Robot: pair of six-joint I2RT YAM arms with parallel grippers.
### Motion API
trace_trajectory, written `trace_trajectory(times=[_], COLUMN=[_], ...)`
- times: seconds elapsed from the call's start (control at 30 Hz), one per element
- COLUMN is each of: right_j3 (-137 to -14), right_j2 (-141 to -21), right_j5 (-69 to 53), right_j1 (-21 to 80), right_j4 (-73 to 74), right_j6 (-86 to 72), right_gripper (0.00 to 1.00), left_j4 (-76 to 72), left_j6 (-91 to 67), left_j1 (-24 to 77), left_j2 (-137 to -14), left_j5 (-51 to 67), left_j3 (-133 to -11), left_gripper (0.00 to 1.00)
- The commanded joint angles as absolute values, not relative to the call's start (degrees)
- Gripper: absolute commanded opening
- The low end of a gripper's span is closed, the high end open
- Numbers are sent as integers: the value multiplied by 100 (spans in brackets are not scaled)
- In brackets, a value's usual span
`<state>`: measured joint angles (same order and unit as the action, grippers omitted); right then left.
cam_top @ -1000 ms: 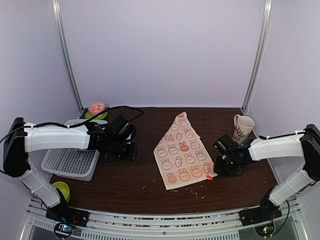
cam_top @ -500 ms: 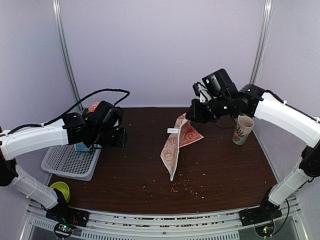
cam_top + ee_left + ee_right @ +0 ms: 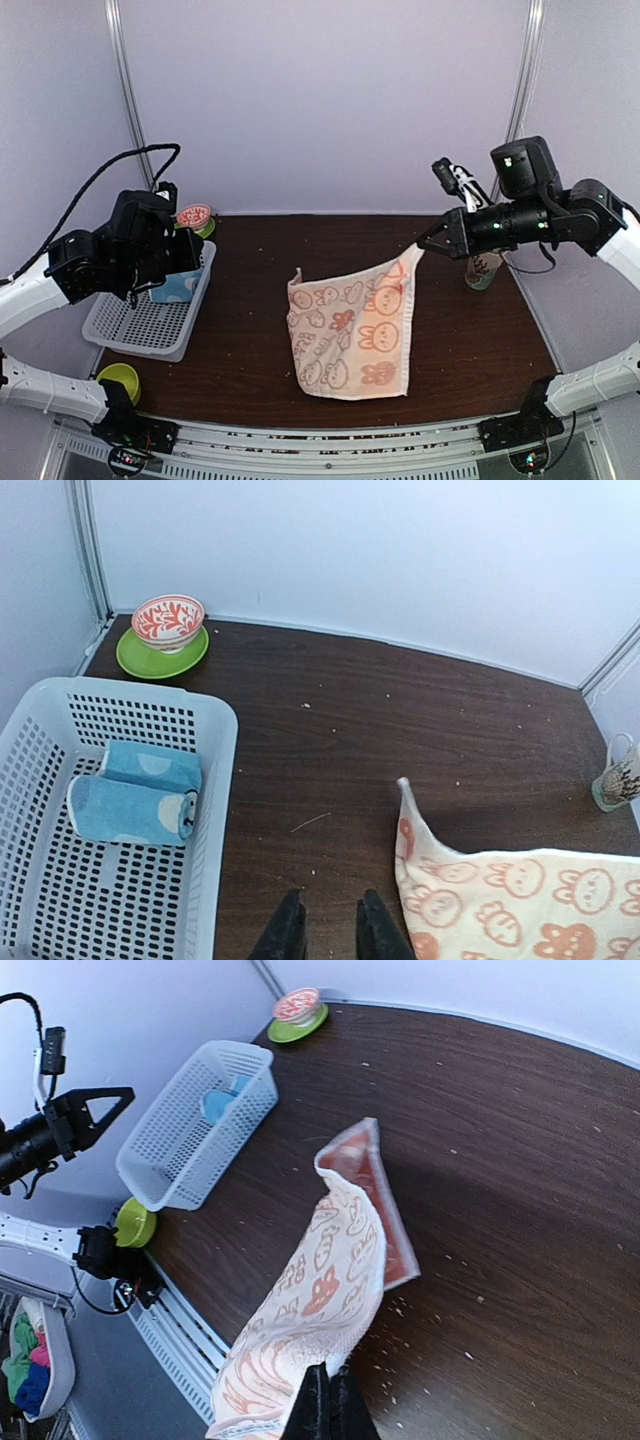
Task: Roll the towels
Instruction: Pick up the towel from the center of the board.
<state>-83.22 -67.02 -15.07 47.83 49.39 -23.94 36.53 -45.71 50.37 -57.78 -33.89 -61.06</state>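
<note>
Your right gripper (image 3: 424, 247) pinches a corner of the cream rabbit-print cloth towel (image 3: 350, 335), lifted beside the printed mug (image 3: 484, 268), the rest draping onto the brown table (image 3: 240, 345). Your left gripper (image 3: 325, 932), narrowly parted and empty, hovers by the white mesh basket (image 3: 222, 770) holding the rolled light blue towel (image 3: 135, 795). Bunched half a second ago, the rabbit towel now hangs spread.

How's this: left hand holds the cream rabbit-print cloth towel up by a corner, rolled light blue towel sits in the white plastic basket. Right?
No: the right hand holds the cream rabbit-print cloth towel, per the top external view. The rest stands.
</note>
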Motion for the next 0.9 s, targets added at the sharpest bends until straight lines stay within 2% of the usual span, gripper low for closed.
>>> trace_trajectory(times=[0.0, 0.1, 0.2, 0.27, 0.57, 0.7, 0.87], right_j3=[-8100, -8004, -7584, -7180, -5871, -5556, -5314], right_j2=[-5773, -5516, -5269, -5113, -4690, -4651, -4624], right_j5=[-857, -825, -732, -560, -305, -308, -335], right_j1=[4523, 4501, 4497, 4496, 4492, 4491, 4492], right_j4=[5429, 5806, 5931, 5926, 5641, 5457, 5278], right_j6=[-2154, -2005, -2111, -2244, -2463, -2451, -2481], right_gripper=[0, 0, 0, 0, 0, 0, 0], left_j4=[3506, 3091, 2757, 2618, 2545, 2571, 3075], left_j6=[-4165, -3807, -3585, -3505, -3485, -3201, -2910], left_j1=[5036, 4981, 4915, 4886, 4805, 4799, 4760], left_j2=[-6085, -6453, -7034, -7559, -10359, -11501, -12674], left_j5=[-3592, -3026, -2300, -1886, -526, -349, -230], left_j3=[-6183, -6172, -6261, -6428, -8142, -9126, -10322], left_gripper=[20, 24, 40, 44, 47, 50, 48])
